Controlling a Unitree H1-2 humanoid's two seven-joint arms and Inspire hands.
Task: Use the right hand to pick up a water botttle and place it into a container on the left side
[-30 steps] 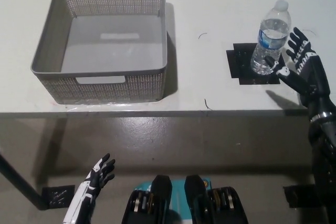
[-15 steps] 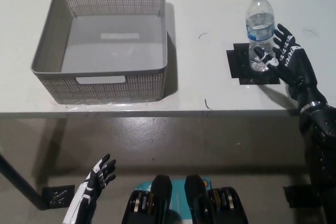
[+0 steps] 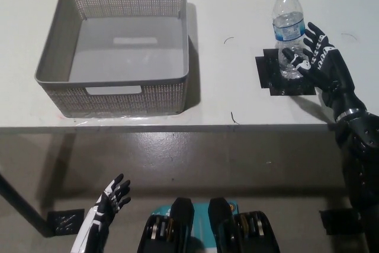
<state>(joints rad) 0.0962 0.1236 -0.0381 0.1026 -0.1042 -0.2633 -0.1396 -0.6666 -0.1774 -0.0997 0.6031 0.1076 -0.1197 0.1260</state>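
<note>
Bottle [image 3: 289, 31] is standing upright on the white table [image 3: 237, 4], its long axis running vertical with the white cap pointing up and slightly away from the camera. It is a clear plastic water bottle with a blue-and-white label around its middle. Its base is sitting on a black square mat [image 3: 283, 73] at the right side of the table, near the front edge.

The right hand [image 3: 312, 57] is open beside the lower half of the bottle on the right, its black fingers [image 3: 291, 57] pointing up and its thumb reaching across the front of the bottle below the label. The hand is touching the bottle but is not closed around it. The black forearm is reaching up to it from the lower right, over the table edge.

The container [image 3: 112, 81], a grey perforated basket with handle slots, is sitting well apart on the left of the table, open side up.

The left hand [image 3: 112, 195] is resting low at the lower left, below the table edge, holding nothing, with fingers spread apart.
</note>
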